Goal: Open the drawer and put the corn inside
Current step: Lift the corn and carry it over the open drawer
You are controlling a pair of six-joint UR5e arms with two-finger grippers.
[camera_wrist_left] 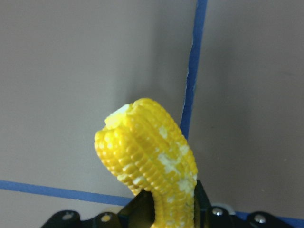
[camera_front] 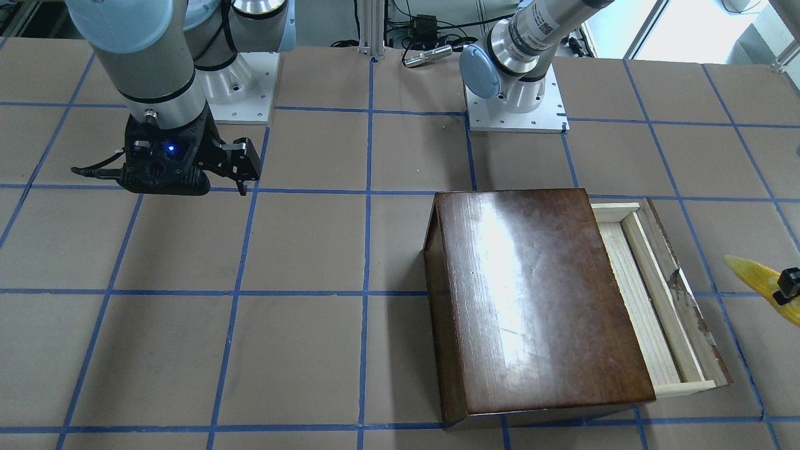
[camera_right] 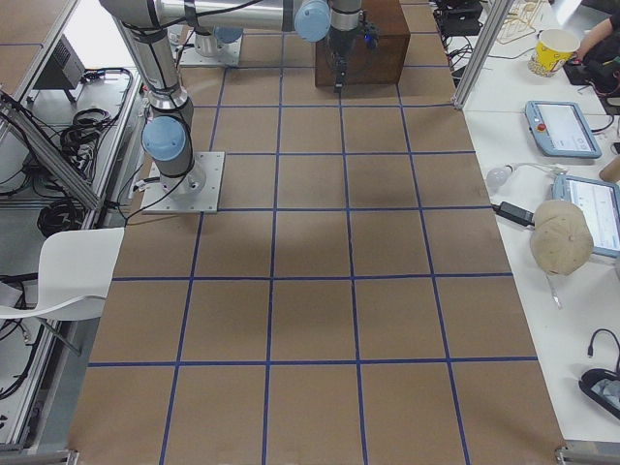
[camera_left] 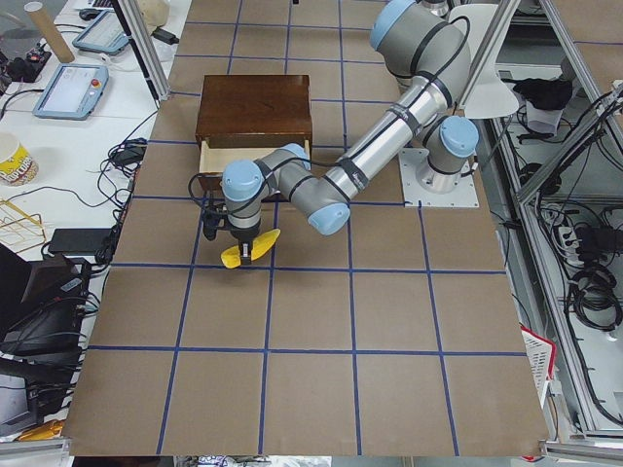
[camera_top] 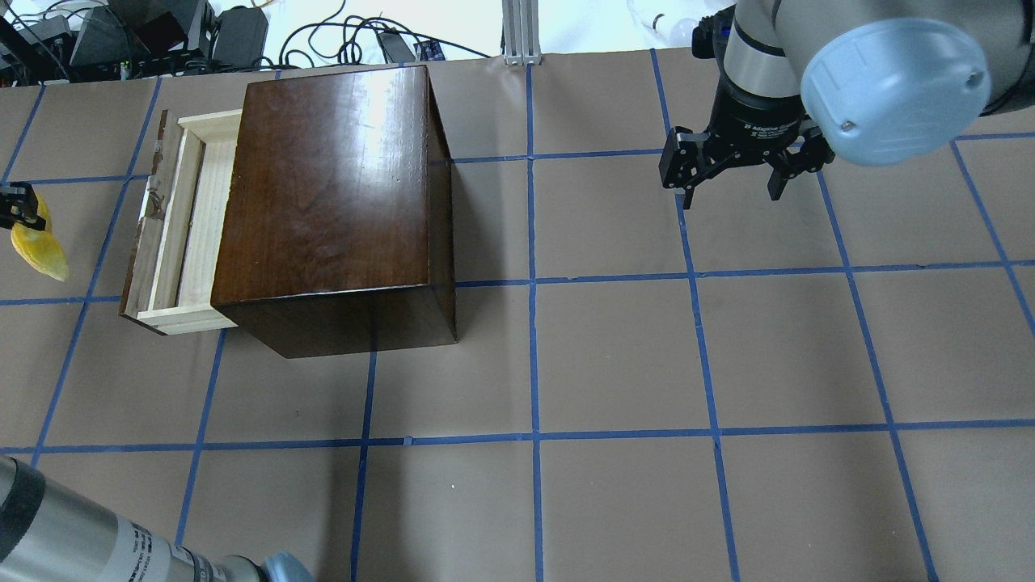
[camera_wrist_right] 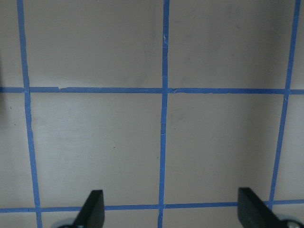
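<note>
The glossy dark brown box [camera_top: 331, 186] stands on the table, and its drawer [camera_top: 182, 226] is pulled partly out, with pale wood inside and a worn dark front panel; it also shows in the front-facing view [camera_front: 650, 294]. My left gripper [camera_top: 14, 206] is shut on the yellow corn [camera_top: 39, 249] and holds it over the table, a short way outside the drawer's front panel. The left wrist view shows the corn [camera_wrist_left: 152, 161] clamped between the fingers, blunt end pointing away. My right gripper [camera_top: 732, 190] is open and empty, far from the box; its fingers [camera_wrist_right: 92, 211] stand wide apart.
The table is brown paper with a grid of blue tape lines [camera_top: 534, 283]. The arm bases [camera_front: 515, 112] stand at the robot's side. Cables and gear [camera_top: 121, 36] lie beyond the far edge. A bench with tablets [camera_right: 562, 126] stands along one side of the table.
</note>
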